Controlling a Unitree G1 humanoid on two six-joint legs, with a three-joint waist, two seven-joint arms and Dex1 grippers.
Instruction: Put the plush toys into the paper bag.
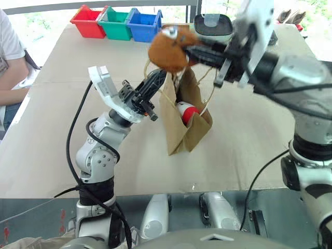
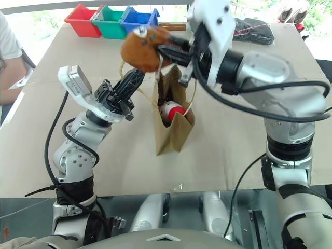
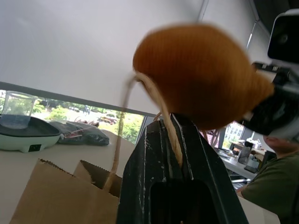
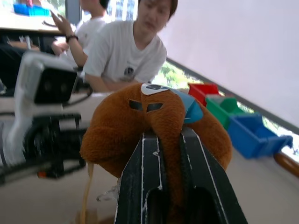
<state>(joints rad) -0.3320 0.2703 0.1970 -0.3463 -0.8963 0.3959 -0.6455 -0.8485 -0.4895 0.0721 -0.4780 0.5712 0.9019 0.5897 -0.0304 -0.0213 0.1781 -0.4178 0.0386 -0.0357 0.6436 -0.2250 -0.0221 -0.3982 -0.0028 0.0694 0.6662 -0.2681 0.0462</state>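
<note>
Your right pincer (image 1: 193, 52) grips the orange toy (image 1: 168, 49) above the bag (image 1: 184, 122) (upright on the tabletop (image 1: 249, 145)); your left pincer (image 1: 155, 80) pinches a handle (image 3: 122, 135); the white toy (image 1: 188, 111) lies inside.

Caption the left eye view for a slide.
Right end effector holds orange toy over bag; left end effector holds handle.

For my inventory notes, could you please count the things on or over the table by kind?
Plush toys: 2 (orange-brown, white and red)
Paper bags: 1
Plastic bins: 3 (red, green, blue)
Electric pans: 1
Total: 7
</note>
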